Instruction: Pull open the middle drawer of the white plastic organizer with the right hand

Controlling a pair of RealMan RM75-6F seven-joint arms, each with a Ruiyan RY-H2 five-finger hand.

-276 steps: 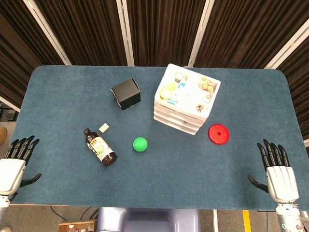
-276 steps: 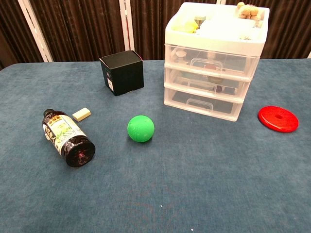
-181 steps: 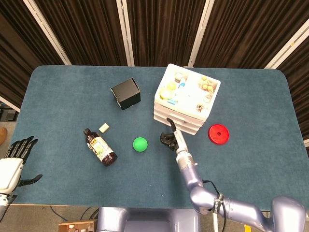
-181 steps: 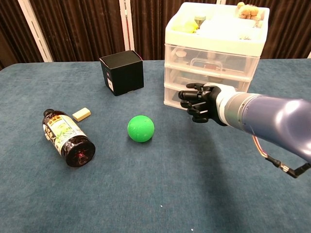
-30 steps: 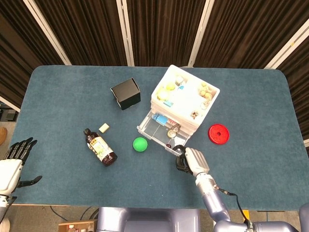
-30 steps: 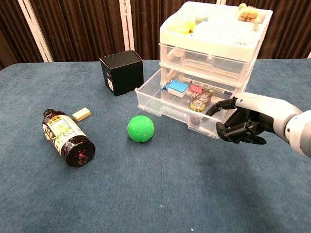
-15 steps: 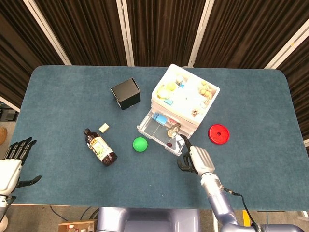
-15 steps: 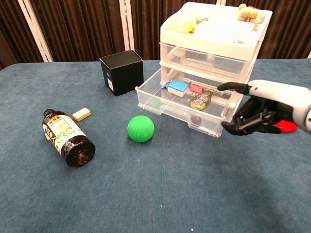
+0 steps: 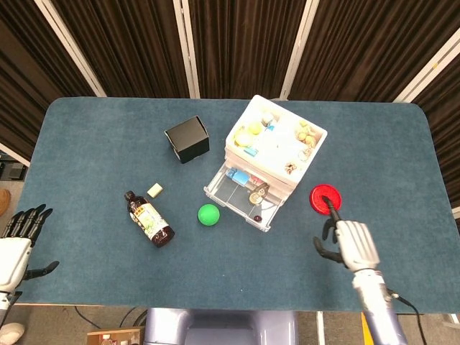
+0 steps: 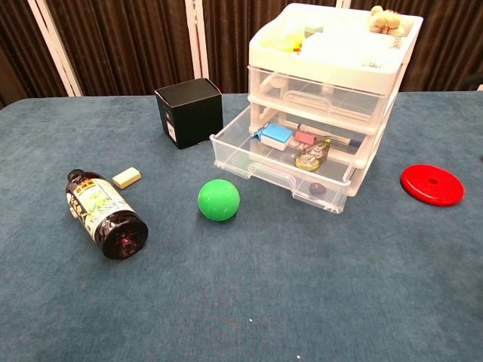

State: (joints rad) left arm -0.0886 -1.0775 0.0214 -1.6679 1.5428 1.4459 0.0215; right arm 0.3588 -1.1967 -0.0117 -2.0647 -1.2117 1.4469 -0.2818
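The white organizer (image 10: 332, 90) stands toward the back right of the blue surface (image 10: 226, 302), its middle drawer (image 10: 290, 162) pulled well out with small items inside. The right hand (image 9: 346, 246) hovers apart from the drawer, just below the red disc (image 9: 325, 198), holding nothing, its fingers (image 9: 332, 212) loosely apart. The left hand (image 9: 18, 241) rests at the near left edge, fingers spread. A green ball (image 10: 219, 200) lies just in front of the drawer.
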